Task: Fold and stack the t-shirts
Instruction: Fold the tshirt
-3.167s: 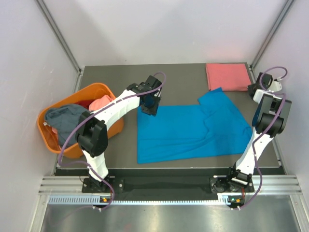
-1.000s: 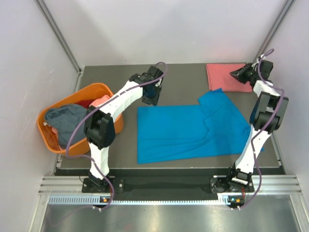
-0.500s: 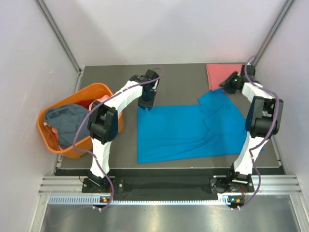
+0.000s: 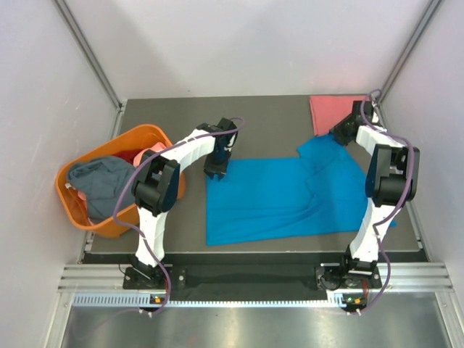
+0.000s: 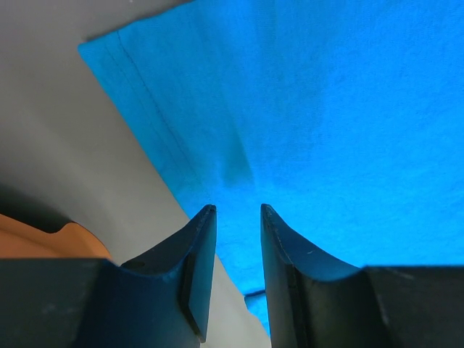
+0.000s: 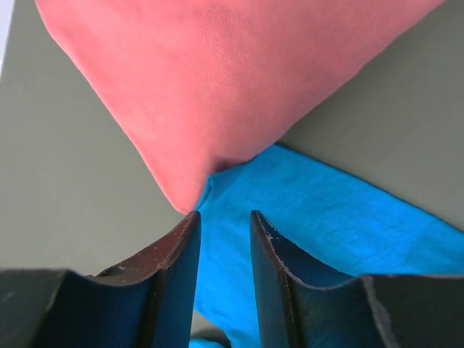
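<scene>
**Dark grey table, blue shirt spread flat, a gripper at each far corner**

Pale walls (image 4: 239,43) close in the dark grey table (image 4: 275,119) on three sides. At its left edge an orange basket (image 4: 148,134) overhangs the table and holds a crumpled grey-blue t-shirt (image 4: 98,177) with some salmon-pink cloth (image 4: 150,154) beside it.

Just right of the basket, the left gripper (image 4: 216,172) points down at the far left corner of the blue t-shirt (image 4: 275,196). In the left wrist view its fingers (image 5: 199,246) are a narrow gap apart with nothing between them. The blue cloth lies beneath and beyond them, its hem running along the bare table.

The blue t-shirt is spread across the middle of the table. It lies mostly flat, with a sleeve sticking out toward the far right.

At that sleeve, the right gripper (image 4: 341,135) is down low. The right wrist view shows its fingers (image 6: 181,246) slightly apart and gripping nothing, the tips right at the near corner of the folded salmon-pink t-shirt (image 6: 217,72). There that corner lies under the edge of the blue sleeve. The folded shirt lies in the far right corner of the table.
</scene>
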You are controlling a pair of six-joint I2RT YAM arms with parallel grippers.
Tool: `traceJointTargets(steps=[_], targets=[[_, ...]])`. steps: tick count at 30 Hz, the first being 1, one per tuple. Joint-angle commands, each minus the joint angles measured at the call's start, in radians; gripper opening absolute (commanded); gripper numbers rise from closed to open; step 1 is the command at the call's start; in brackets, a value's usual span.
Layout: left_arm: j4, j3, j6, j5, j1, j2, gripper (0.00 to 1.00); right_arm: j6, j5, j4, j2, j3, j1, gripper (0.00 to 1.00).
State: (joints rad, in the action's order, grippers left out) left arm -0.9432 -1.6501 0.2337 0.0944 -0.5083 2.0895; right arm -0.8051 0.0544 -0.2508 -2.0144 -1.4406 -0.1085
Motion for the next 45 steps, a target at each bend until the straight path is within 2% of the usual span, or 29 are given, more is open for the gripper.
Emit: traceJointTargets(steps=[1,15,30,45], targets=[[0.017,-0.008,-0.008,0.002,0.005,-0.06,0.36,-0.036,-0.045,0.015,0.005,-0.072,0.007,0.34],[0.0,-0.043,-0.017,0.013,0.005,-0.052,0.36,-0.066,-0.041,-0.002,-0.086,-0.156,0.009,0.33],[-0.019,-0.088,-0.027,0.033,0.005,-0.062,0.36,-0.095,-0.076,-0.036,-0.058,-0.126,0.021,0.32],[-0.074,-0.218,-0.06,0.064,0.016,0.03,0.36,-0.088,-0.093,-0.058,-0.038,-0.101,0.024,0.31]])
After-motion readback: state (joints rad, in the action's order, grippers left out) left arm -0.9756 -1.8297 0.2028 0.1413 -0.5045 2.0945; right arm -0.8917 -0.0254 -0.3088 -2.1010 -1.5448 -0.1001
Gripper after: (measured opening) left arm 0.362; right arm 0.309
